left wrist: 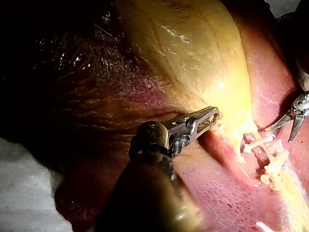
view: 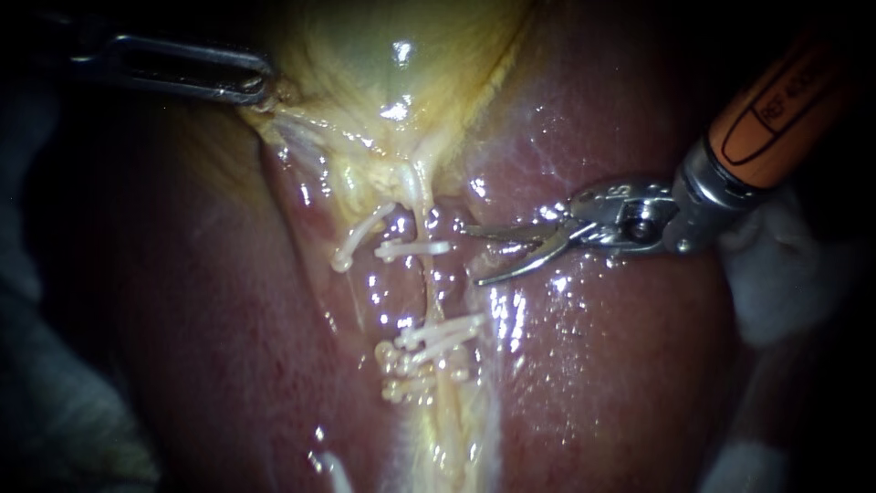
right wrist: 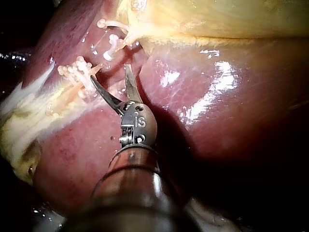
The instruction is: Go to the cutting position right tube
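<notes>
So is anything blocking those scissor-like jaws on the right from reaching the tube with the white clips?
Nothing visible does. The right instrument, jaws open, sits just beside the tube; only bare wet tissue lies between them. The clips sit above and below that stretch, off the path.

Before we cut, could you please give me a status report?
Left instrument: jaws shut on gallbladder. Right instrument: jaws open, beside the tube between clips, not yet around it. Nothing in between.

The gallbladder (view: 365,73) is pale yellow, the liver (view: 620,383) dark red, clips (view: 433,342) white
</notes>
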`<action>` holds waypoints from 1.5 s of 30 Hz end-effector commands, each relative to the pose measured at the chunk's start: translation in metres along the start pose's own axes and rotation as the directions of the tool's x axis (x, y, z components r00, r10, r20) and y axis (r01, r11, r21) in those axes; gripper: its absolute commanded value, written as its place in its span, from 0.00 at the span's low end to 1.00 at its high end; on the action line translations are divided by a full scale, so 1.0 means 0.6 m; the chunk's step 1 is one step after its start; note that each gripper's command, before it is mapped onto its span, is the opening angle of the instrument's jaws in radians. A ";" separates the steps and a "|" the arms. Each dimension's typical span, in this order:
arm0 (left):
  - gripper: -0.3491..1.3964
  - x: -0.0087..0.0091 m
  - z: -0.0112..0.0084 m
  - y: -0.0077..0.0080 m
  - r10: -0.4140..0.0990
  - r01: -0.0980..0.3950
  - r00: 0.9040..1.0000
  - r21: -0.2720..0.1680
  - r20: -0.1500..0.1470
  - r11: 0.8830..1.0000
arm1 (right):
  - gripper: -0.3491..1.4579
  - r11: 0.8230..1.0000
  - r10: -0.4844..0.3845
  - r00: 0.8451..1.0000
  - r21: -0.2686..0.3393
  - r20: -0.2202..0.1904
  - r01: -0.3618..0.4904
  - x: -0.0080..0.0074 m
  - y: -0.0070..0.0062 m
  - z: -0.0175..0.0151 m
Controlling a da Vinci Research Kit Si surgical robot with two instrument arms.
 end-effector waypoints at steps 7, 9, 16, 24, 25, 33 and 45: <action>0.00 0.0000 0.0000 0.0000 0.000 0.000 1.000 0.000 0.000 1.000 | 0.98 0.998 0.050 0.998 0.038 0.030 -0.051 0.0004 -0.0015 0.0025; 0.00 0.0000 0.0000 0.0000 0.000 0.000 1.000 0.000 0.000 1.000 | 0.98 0.997 0.061 0.997 0.043 0.037 -0.063 0.0004 -0.0014 0.0033; 0.00 0.0000 -0.0001 -0.0001 0.000 0.000 1.000 0.000 0.000 1.000 | 0.97 0.995 0.084 0.995 0.040 0.044 -0.086 -0.0004 -0.0009 0.0044; 0.00 -0.0001 -0.0001 -0.0001 0.000 0.000 1.000 0.000 0.000 1.000 | 0.97 0.995 0.094 0.995 0.035 0.044 -0.095 -0.0005 -0.0004 0.0061; 0.00 -0.0001 -0.0001 -0.0001 0.000 0.000 1.000 0.000 0.000 1.000 | 0.97 0.995 0.094 0.995 0.034 0.044 -0.095 -0.0005 -0.0003 0.0063; 0.00 -0.0001 -0.0002 -0.0001 0.000 0.000 1.000 0.000 0.000 1.000 | 0.98 0.995 0.089 0.996 0.043 0.023 -0.090 -0.0003 0.0008 0.0098; 0.00 -0.0001 -0.0001 -0.0001 0.000 0.000 1.000 0.000 0.000 1.000 | 0.99 0.996 0.075 0.996 0.048 -0.046 -0.073 0.0015 0.0021 0.0162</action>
